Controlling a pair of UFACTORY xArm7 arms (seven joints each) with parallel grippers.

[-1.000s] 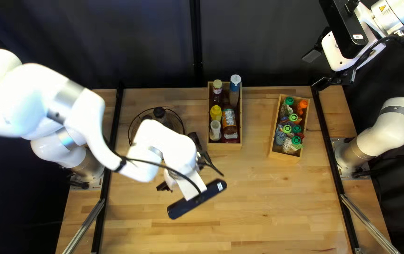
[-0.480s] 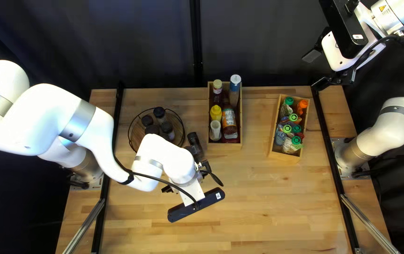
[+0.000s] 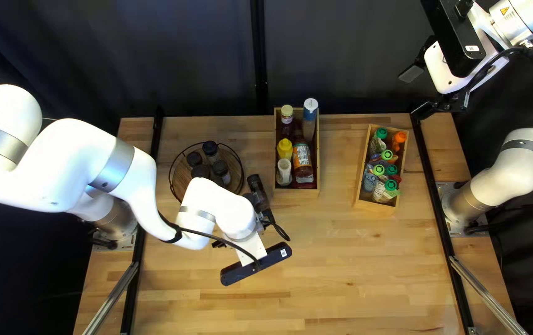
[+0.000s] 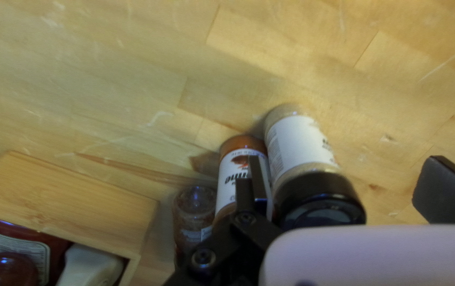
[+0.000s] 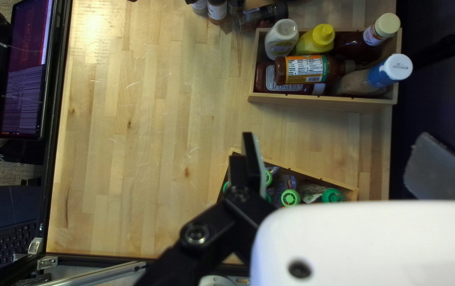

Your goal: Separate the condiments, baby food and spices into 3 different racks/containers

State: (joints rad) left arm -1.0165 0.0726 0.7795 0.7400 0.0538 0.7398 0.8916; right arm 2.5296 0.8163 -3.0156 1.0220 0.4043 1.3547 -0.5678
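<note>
Left hand (image 4: 344,159): open, its fingers set wide apart; a black-lidded spice jar (image 4: 301,151) lay between their lines of approach, ungripped.

Right hand (image 5: 336,140): likewise open, with nothing in its grasp; raised over the far right part of the worktop (image 3: 341,267).

Condiments: grouped in the middle box (image 3: 296,193), including a yellow mustard bottle (image 3: 284,149) and a brown sauce bottle (image 3: 302,160); this class appeared complete.

Baby food: pouches (image 3: 376,146) with green and orange caps, gathered in the right-hand box (image 3: 374,206); this class likewise appeared complete.

Spices, placed: four dark-lidded jars (image 3: 220,167) on the round wire-railed tray (image 3: 235,166).

Spices, remaining: at least three jars loose on the worktop between tray and middle box, namely the black-lidded one, a white-labelled orange-brown jar (image 4: 232,169) beside it, and a clear-bottomed dark jar (image 4: 193,209).

Progress: two classes seemingly finished, the third perhaps half done.

Next requirement: a grip on one loose jar and its transfer to the tray; the close spacing risked a finger nudging a neighbour.
</note>
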